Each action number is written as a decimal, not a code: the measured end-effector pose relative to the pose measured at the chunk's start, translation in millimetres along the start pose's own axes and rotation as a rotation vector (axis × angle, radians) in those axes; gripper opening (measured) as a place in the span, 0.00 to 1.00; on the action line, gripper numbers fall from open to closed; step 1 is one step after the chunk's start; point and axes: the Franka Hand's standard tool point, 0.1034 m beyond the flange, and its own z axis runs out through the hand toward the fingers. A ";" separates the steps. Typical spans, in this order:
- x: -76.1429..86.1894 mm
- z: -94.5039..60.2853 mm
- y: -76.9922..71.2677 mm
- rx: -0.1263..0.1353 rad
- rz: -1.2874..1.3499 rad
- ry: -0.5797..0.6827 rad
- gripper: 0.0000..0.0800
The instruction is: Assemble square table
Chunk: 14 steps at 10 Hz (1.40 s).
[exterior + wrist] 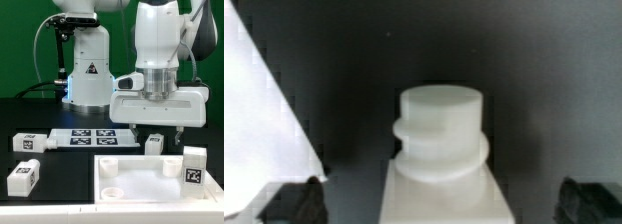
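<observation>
The leg is small, rigid white plastic, judged light and somewhat slick; it is best taken across the flat block sides, not the round peg; it rests between the tips of the pincer untouched, the jaws spread wide, on the bench just behind the table top.

I see the white square top lying flat, sockets up. Two tagged legs lie at the exterior view's left, a third leg just behind the top, a fourth leg at that view's right.
</observation>
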 end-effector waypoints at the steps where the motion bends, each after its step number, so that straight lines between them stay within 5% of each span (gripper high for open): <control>1: -1.8 0.2 -1.3 -0.001 0.001 -0.001 0.81; 6: -3.5 0.5 -4.5 0.000 0.011 -0.009 0.81; 10: 0.2 -3.3 6.9 0.006 0.028 -0.081 0.81; 12: 15.8 -34.9 25.9 0.049 0.078 -0.215 0.81; 14: 30.6 -48.9 24.9 0.076 0.102 -0.374 0.81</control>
